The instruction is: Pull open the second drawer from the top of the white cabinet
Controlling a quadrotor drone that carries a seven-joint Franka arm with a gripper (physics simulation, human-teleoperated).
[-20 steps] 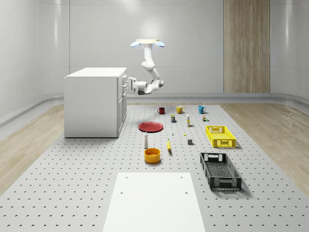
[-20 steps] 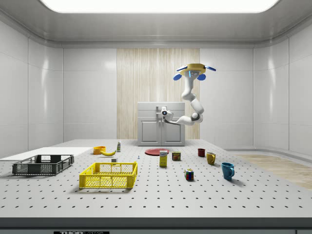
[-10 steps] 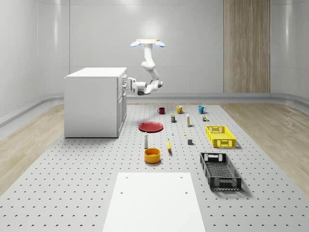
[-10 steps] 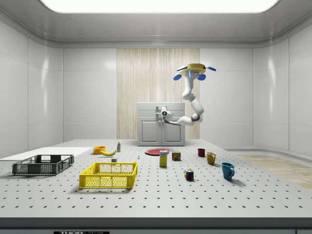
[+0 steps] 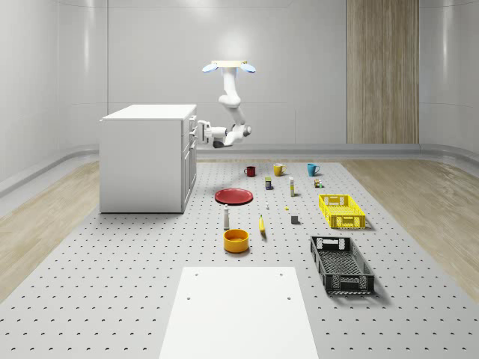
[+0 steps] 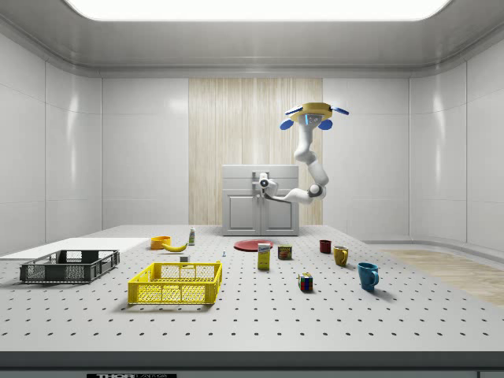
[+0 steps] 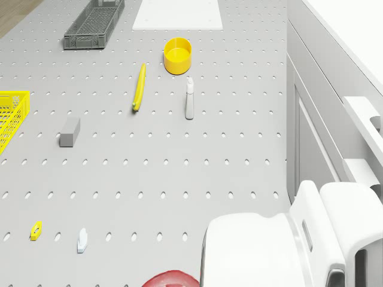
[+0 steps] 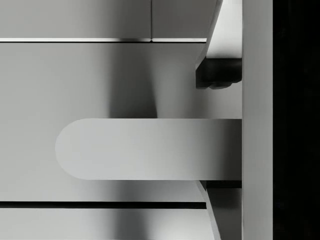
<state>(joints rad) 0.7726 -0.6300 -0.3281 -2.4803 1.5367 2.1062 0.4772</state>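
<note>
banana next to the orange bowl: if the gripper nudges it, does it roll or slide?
The banana lies flat on its curve on the pegboard table, so it would probably pivot or slide rather than roll. It looks slim and light, likely easy to shift. The yellow-orange bowl sits apart from it.

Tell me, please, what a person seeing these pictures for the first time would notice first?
First, the drone hovering high beside the white cabinet, its arm bent down so the claw meets the upper drawer fronts. In the wrist view, a drawer handle lies between the fingers. Next, the red plate and yellow crate on the table.
</note>
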